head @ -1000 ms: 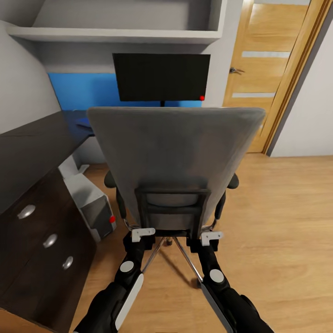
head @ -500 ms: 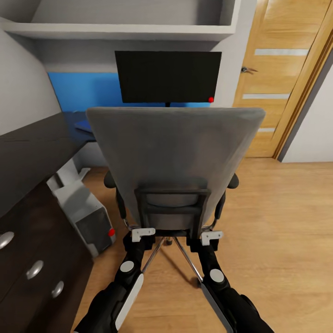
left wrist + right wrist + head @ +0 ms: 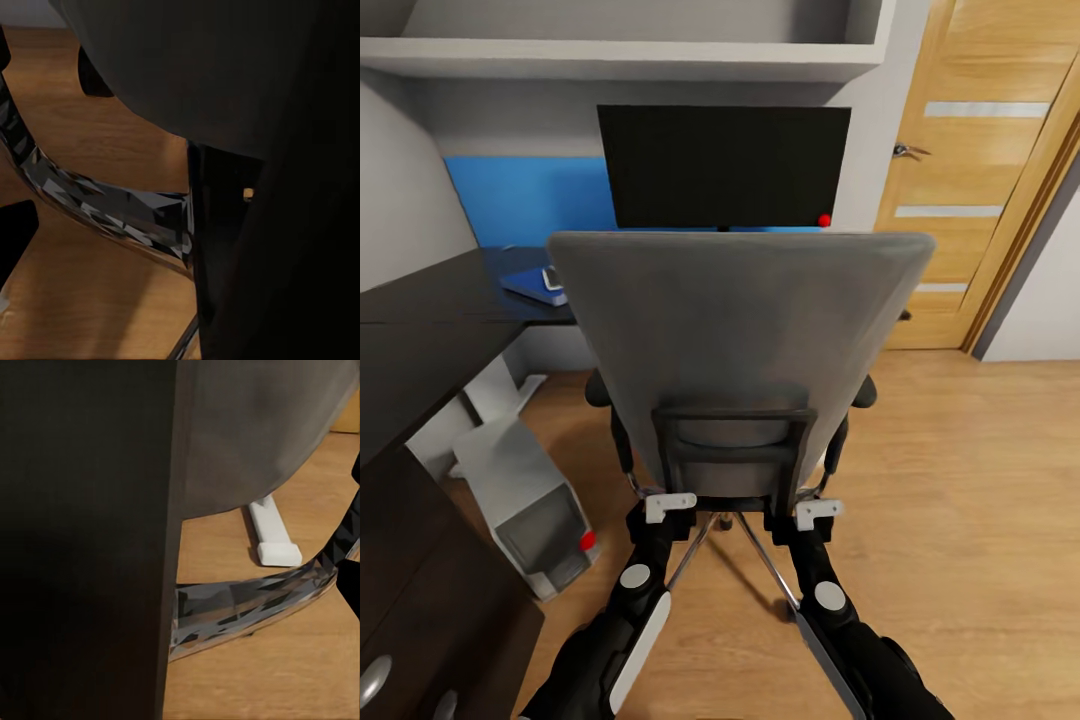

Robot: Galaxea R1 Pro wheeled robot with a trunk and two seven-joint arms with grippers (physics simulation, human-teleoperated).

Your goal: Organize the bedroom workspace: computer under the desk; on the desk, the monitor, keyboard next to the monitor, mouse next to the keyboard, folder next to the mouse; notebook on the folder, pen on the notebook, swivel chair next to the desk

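Head view: I have both arms reaching forward to the lower back frame of the swivel chair. The left gripper and right gripper sit at the two bottom corners of the black backrest bracket; they look clamped on that frame, but the fingertips are hidden behind it, so I cannot tell for sure. The monitor stands on the desk straight ahead, beyond the chair back. The computer stands upright on the floor by the desk's open side, partly under the top. A blue item, possibly the folder or notebook, rests on the desk left of the monitor; I cannot say which.

Left wrist view: very dark. I see the chair's shiny armrest support over the wood floor and the seat underside above. Finger state not readable.

Right wrist view: dark bracket close to the lens, another chrome armrest support, and a white foot on the floor beyond. Finger state not readable either.

Judgement: step in hand is rolling the chair up to the desk. To do it well I should push evenly with both arms, drive the base slowly, steer right of the computer, and stop short of the desk edge.
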